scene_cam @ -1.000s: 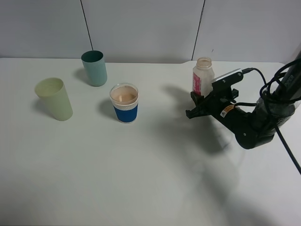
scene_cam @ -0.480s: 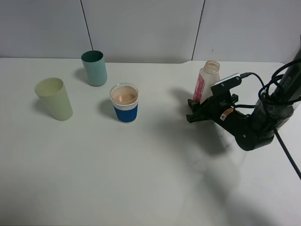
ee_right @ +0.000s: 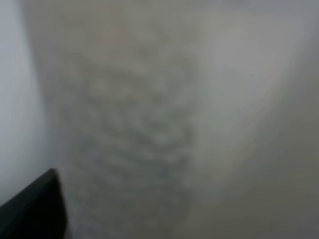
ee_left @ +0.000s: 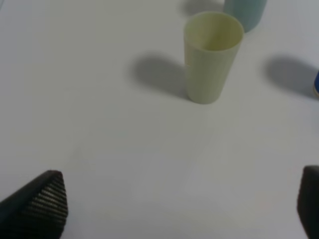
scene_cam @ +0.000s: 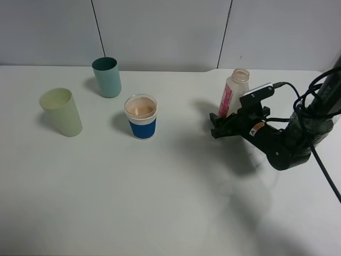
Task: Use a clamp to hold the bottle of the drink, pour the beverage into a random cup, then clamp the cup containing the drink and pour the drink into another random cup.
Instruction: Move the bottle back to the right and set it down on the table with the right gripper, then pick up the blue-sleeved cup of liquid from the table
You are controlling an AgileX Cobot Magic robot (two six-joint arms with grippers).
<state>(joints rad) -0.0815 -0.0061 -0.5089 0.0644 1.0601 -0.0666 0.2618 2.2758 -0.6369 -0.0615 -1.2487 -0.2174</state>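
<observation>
The bottle [scene_cam: 233,95] stands at the back right of the table, tilted with its neck leaning right, and looks empty. My right gripper [scene_cam: 218,124] is at its lower part, jaws open on either side of it. In the right wrist view the bottle [ee_right: 149,124] fills the picture as a blur, with one dark fingertip [ee_right: 30,209] at the edge. The blue-sleeved cup [scene_cam: 141,117] holds peach beverage [scene_cam: 140,108] left of centre. The pale yellow-green cup [scene_cam: 61,112] [ee_left: 213,57] stands at the far left. My left gripper [ee_left: 182,209] hangs open above bare table near that cup.
A teal tumbler [scene_cam: 107,77] [ee_left: 244,10] stands behind the two cups, near the back wall. The right arm's black cables [scene_cam: 314,96] hang at the right edge of the table.
The bottle went from upright to leaning right, and the right gripper sank slightly beside it while its jaws loosened. The cups and the left gripper stayed put.
</observation>
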